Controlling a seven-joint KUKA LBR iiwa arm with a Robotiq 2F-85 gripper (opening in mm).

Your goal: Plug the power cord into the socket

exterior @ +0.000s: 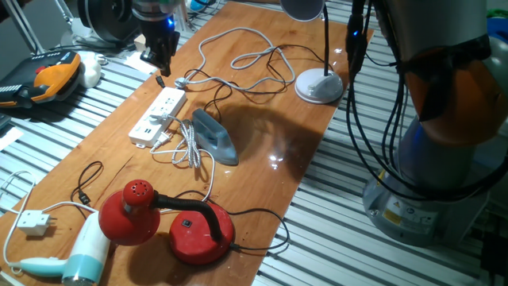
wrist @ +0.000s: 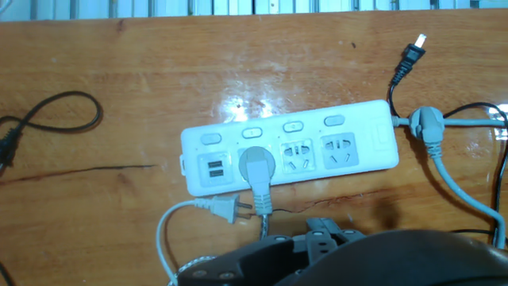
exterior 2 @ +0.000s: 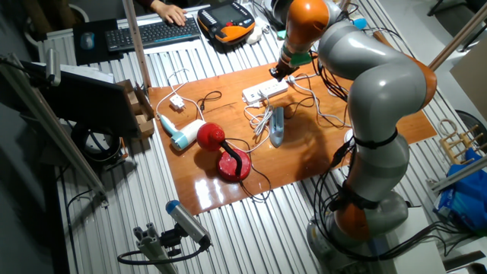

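**Round plug seated in the strip, gripper held above**

The strip (wrist: 290,152) is seen lying flat on the wooden table (wrist: 119,95), its row of outlets facing up. A round whitish plug (wrist: 256,165) is seated in one outlet near the USB end, and the braided cord (wrist: 263,213) is led from it toward the bottom edge of the hand view. A second, flat two-pin plug (wrist: 232,209) lies loose on the table just beside that cord, its pins apart from the strip. The iron (exterior: 214,137) is stood near the strip, with cord looped between them.

The gripper (exterior: 162,63) is held above the strip's far end — nothing is seen between its fingers, and the jaws are fully shut.
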